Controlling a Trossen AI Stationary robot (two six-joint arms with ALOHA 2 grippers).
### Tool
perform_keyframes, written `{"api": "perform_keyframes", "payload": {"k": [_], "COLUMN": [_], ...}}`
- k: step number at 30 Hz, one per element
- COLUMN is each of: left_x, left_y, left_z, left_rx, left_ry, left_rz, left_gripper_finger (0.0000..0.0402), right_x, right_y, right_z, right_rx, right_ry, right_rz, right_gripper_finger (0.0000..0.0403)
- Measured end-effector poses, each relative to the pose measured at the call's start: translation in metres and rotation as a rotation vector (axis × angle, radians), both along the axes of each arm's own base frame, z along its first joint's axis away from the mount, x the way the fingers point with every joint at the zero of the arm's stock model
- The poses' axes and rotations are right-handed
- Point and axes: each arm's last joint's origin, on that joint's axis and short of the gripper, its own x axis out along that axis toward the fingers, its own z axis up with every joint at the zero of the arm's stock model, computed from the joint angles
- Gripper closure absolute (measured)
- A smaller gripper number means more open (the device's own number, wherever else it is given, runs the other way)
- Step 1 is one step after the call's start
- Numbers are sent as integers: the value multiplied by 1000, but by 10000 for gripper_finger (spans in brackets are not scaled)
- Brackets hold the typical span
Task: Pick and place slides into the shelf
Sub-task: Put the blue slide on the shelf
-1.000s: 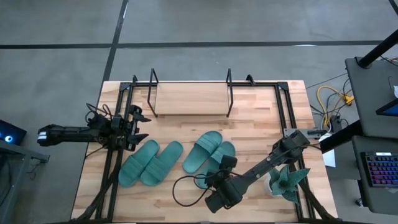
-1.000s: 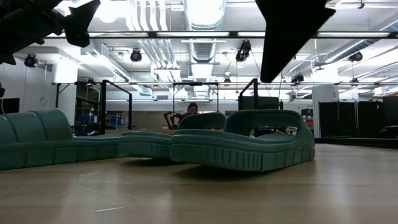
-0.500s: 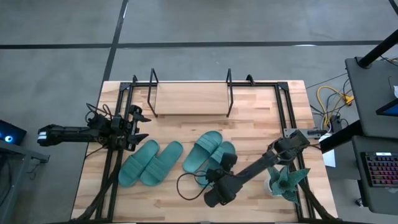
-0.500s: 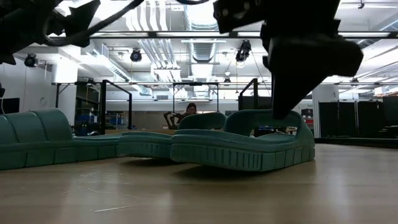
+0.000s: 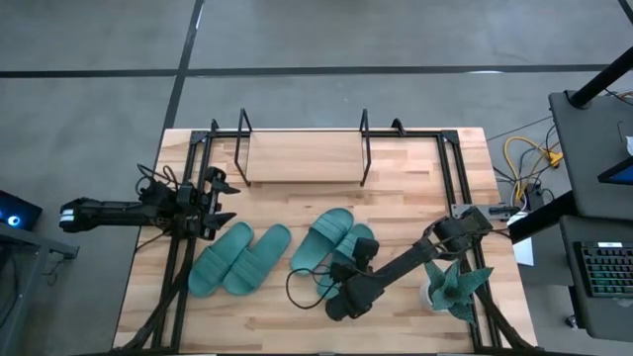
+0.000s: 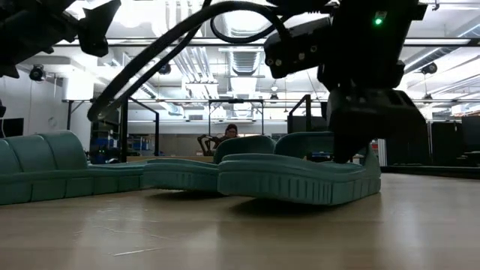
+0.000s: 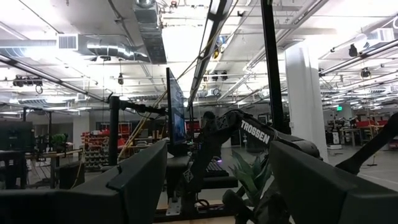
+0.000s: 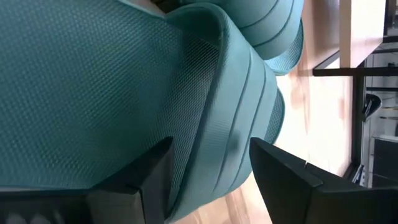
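Note:
Four teal slides lie on the wooden table: a left pair (image 5: 237, 259) and a right pair (image 5: 321, 237). My right gripper (image 5: 358, 262) has come down on the nearer slide of the right pair (image 5: 368, 237), and that slide's teal edge fills the gap between its fingers in the right wrist view (image 8: 208, 180). The shelf (image 5: 302, 158), black rods with a light board, stands at the table's far side. My left gripper (image 5: 226, 201) is open and empty, above the table's left part, beside the left pair. My right gripper has a raised edge of the slide (image 8: 233, 143) between its two fingers, one finger on the textured face and one outside it. The fingers come from above, by the strap arch (image 6: 352, 150). Whether that edge is strap or side rim I cannot tell. The sole (image 6: 285, 187) rests on the table.
A teal spiky plant ornament (image 5: 455, 287) stands near the table's right edge, close to my right arm. Black frame rails (image 5: 178, 257) run along the table's left and right sides. A cable loop (image 5: 307, 287) hangs from my right arm over the table. A person sits far behind.
My right gripper has come down from above onto the near slide of the right pair. The slide has shifted a little toward the table's right, still on the table. My left arm has kept still.

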Motion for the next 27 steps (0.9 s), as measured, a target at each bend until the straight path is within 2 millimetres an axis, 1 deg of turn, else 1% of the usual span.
{"api": "perform_keyframes", "payload": {"k": [8,12,15,17,24,25,27], "left_x": [0,0,0,0,0,0,0], "left_y": [0,0,0,0,0,0,0], "left_z": [0,0,0,0,0,0,0], "left_rx": [0,0,0,0,0,0,0], "left_ry": [0,0,0,0,0,0,1], "left_rz": [0,0,0,0,0,0,0], "left_gripper_finger": [133,133,133,133,133,133,133], "right_x": [3,3,3,3,3,3,3], "right_y": [-7,-8,-8,-8,-8,-8,-8], "right_z": [-1,-1,-1,-1,-1,-1,0], "right_rx": [-2,-2,-2,-2,-5,-6,-7], "right_ry": [-31,-32,-30,-28,-25,-21,-17], "right_rz": [-60,-61,-61,-61,-60,-57,-53], "right_gripper_finger": [203,218,246,271,376,385,388]}}
